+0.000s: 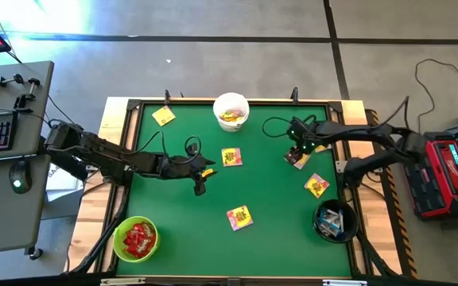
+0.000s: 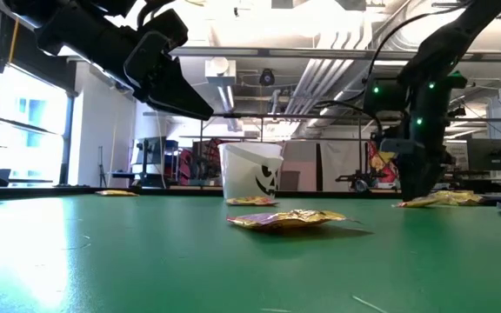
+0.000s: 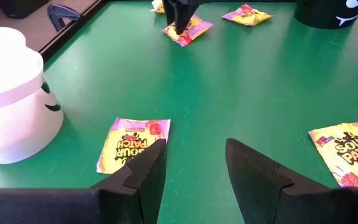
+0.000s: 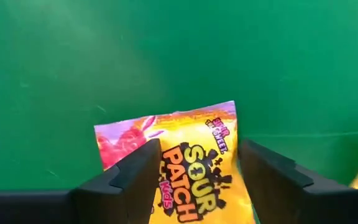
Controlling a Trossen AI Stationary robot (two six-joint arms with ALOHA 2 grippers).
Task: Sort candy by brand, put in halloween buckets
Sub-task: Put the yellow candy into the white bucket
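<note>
I saw the right gripper spread open around a flat yellow-and-pink Sour Patch packet on the green table. The left gripper hung open, empty, mid-table.

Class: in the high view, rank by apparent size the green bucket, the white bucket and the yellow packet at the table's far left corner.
1. green bucket
2. white bucket, somewhat smaller
3. yellow packet, clearly smallest
</note>
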